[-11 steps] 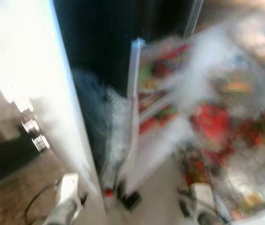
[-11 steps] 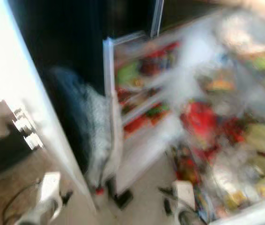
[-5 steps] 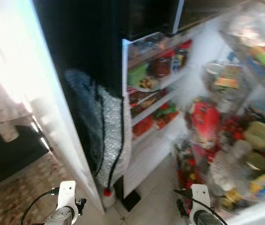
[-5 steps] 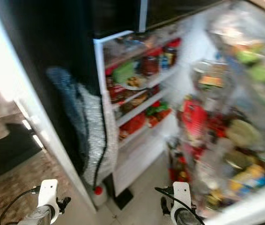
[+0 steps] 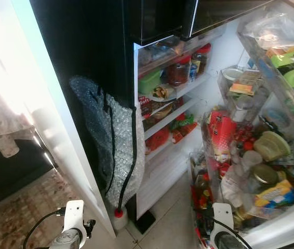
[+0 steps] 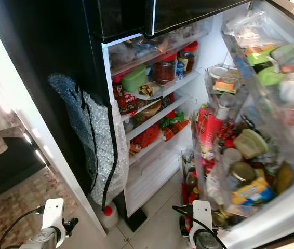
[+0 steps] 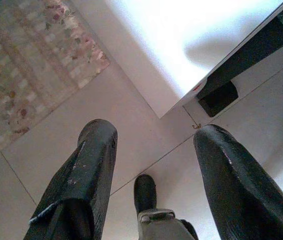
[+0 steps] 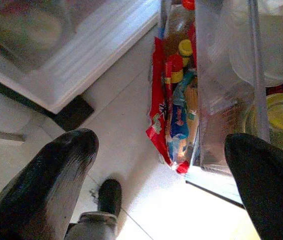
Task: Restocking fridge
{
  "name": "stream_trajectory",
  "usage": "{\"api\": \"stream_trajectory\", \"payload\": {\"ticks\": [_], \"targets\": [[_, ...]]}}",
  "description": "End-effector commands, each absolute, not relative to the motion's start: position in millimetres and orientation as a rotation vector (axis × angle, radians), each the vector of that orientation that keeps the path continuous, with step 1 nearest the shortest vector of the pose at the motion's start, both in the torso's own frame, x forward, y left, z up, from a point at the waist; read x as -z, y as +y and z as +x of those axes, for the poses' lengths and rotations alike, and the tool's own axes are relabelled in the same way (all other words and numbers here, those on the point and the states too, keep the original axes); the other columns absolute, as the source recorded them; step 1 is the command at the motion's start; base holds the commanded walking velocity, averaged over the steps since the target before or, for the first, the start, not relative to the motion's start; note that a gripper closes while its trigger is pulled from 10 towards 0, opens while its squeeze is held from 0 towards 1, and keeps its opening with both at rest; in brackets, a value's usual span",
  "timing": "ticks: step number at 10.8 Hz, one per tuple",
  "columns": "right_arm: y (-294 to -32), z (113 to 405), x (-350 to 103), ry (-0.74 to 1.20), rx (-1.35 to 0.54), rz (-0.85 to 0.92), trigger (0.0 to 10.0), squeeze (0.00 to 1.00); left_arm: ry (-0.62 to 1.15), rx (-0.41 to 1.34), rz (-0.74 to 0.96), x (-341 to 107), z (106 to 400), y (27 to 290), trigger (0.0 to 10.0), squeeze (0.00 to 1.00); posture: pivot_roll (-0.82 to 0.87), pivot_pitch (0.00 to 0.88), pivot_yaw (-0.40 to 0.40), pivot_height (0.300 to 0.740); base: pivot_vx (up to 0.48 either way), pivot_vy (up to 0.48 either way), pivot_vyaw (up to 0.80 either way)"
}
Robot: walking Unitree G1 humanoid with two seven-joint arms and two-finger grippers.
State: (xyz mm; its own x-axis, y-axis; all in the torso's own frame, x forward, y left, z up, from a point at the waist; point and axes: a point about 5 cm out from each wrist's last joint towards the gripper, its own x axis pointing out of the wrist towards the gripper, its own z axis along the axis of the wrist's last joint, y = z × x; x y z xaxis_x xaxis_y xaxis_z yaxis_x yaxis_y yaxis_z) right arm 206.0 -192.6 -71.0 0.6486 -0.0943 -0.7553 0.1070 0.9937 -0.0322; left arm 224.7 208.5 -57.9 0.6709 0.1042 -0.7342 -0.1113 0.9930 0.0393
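Note:
The fridge (image 6: pixel 157 116) stands open, its shelves holding red-lidded jars (image 6: pixel 164 70), a green container (image 6: pixel 134 79) and packets. Its open door (image 6: pixel 271 207) on the right has clear bins crammed with tubs, jars and a red carton (image 6: pixel 206 132). My left arm (image 5: pixel 73 225) and right arm (image 5: pixel 221 238) hang low at the picture's bottom edge. In the left wrist view my left gripper (image 7: pixel 156 135) is open over floor tiles. My right gripper (image 8: pixel 161 142) is also open, above the floor beside the lowest door bin (image 8: pixel 179 100) of bottles and packets.
Bubble wrap (image 5: pixel 113 140) hangs down the fridge's dark side, with a white bottle with a red cap (image 5: pixel 118 218) on the floor below it. A white panel (image 5: pixel 43 104) runs down the left. A patterned rug (image 5: pixel 17 218) lies at lower left.
The picture has gone from blurred to sharp as the camera settled on the open fridge. Both arms hang in much the same low place.

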Motion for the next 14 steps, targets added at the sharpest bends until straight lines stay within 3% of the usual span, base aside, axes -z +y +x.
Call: {"api": "stream_trajectory", "payload": {"ticks": [1,4,11,14], "targets": [[-194.9,205.9,70.8,0.857,0.130,0.025,10.0,0.00,0.838,-0.126,-0.005,58.9,222.8,210.4,10.0,0.00,-0.04,0.000,-0.033,0.740,0.000,0.000,0.00],[-193.0,205.8,71.2,0.862,0.103,0.049,10.0,0.00,0.837,-0.121,-0.004,58.8,222.9,210.3,10.0,0.00,-0.05,0.000,-0.031,0.740,-0.345,0.000,0.00],[-194.5,206.0,70.8,0.856,0.120,0.041,10.0,0.00,0.851,-0.117,0.015,59.3,222.6,210.3,10.0,0.00,-0.05,0.000,-0.034,0.740,0.000,0.000,0.00],[-203.1,200.4,70.6,0.815,0.388,0.048,10.0,0.00,0.851,-0.116,0.021,59.3,222.2,211.0,10.0,0.00,-0.05,0.000,-0.033,0.740,0.000,0.000,0.00]]}}
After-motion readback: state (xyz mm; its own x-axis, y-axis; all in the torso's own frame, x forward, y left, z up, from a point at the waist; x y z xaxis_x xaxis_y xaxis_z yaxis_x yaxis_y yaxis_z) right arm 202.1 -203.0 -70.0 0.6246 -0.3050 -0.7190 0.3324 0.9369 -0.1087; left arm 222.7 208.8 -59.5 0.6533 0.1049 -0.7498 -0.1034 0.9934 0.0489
